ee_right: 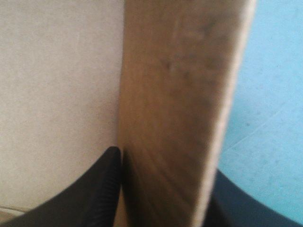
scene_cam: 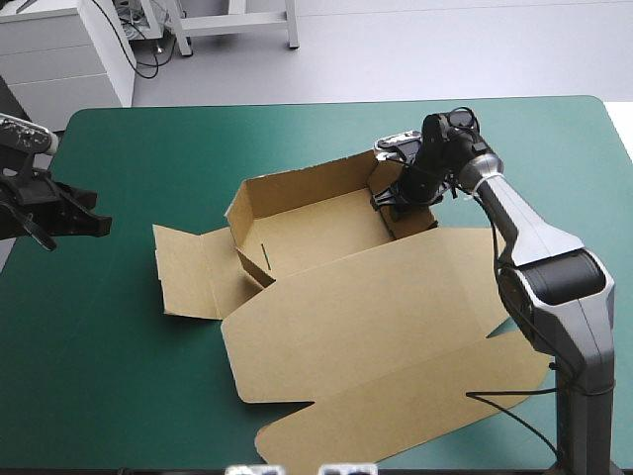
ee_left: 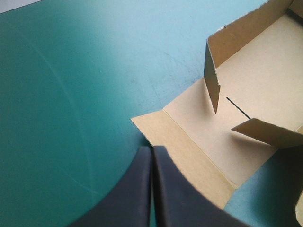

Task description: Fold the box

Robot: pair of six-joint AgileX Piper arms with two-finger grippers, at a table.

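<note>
Nearest the high camera lies the lid panel [scene_cam: 396, 336] of the brown box [scene_cam: 326, 247]. It is a broad sheet lying flat on the teal-green cover [scene_cam: 99, 376], and it reaches almost to the table's near edge. Behind it stands the tray [scene_cam: 316, 223], open at the top, with its long far wall and its short end walls raised. A side flap [scene_cam: 188, 269] lies flat on the cover at the tray's left end.

The right gripper [scene_cam: 401, 201] is at the tray's right end, reaching down over the end wall [scene_cam: 413, 220]. In the right wrist view that wall stands upright between the black fingers [ee_right: 102, 189]. One finger presses against its inner face and the other shows behind its outer face, with the pair still closing on the board. Pale board fills the inner finger's side, and bare cover lies on the outer finger's side.

The left gripper [scene_cam: 97, 226] is over the cover near the table's left edge, apart from the box. In the left wrist view its fingers are pressed together into one pointed arch and hold nothing. The corner of the side flap lies close ahead of their tips, and the high view shows a strip of cover between the two. Farther ahead rise the tray's left-end tabs and its far wall.
</note>
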